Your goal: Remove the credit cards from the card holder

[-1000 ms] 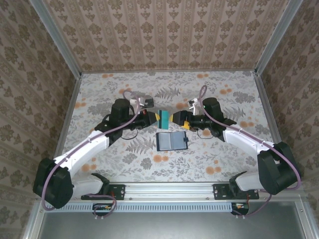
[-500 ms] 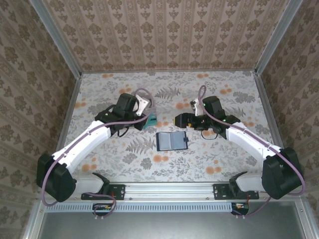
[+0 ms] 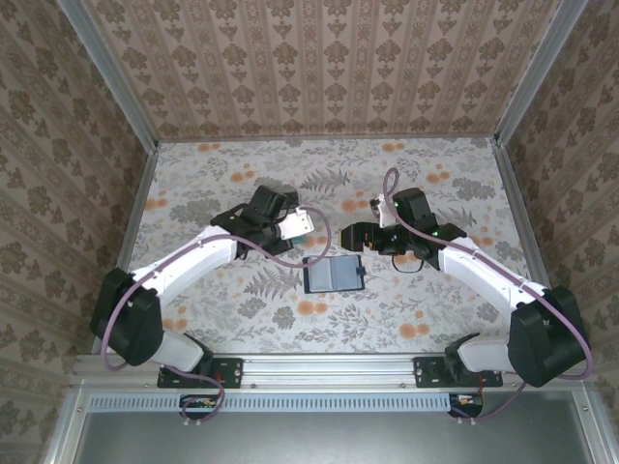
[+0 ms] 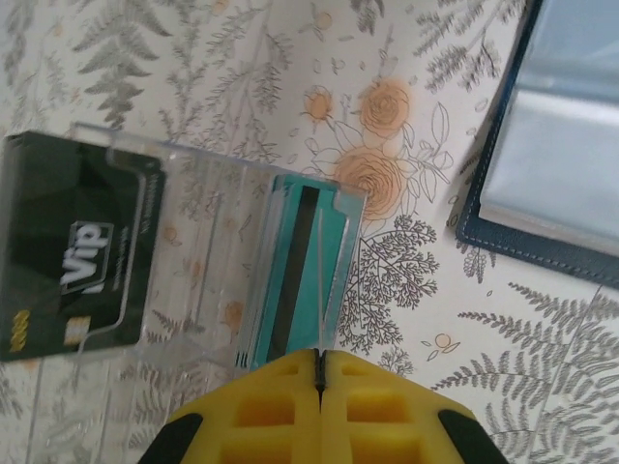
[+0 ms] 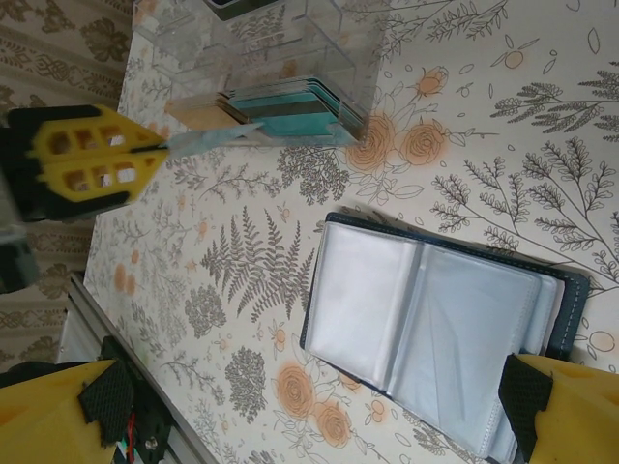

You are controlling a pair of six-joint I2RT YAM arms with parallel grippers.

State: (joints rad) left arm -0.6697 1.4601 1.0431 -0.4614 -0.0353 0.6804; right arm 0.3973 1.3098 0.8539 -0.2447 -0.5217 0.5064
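The card holder (image 3: 334, 275) lies open on the table, navy outside with clear sleeves (image 5: 426, 324) that look empty. My left gripper (image 4: 320, 356) is shut on a thin teal card (image 5: 208, 138), seen edge-on just above the clear tray (image 4: 193, 251). In the top view the left gripper (image 3: 293, 225) holds that card up-left of the holder. Several teal cards (image 4: 295, 261) and a dark green VIP card (image 4: 77, 261) lie in the tray. My right gripper (image 5: 311, 387) hangs open over the holder, its fingers (image 5: 566, 406) wide apart; from above, the right gripper (image 3: 350, 235) is just beyond the holder's far right corner.
The clear tray (image 5: 280, 43) stands just beyond the holder, under the left gripper. Patterned walls close the table in on three sides. Flowered tabletop (image 3: 426, 309) spreads to the right and front of the holder.
A second ago the left gripper held the teal card. The right stayed near the holder. The left carried the card left, then swung it back over the tray.
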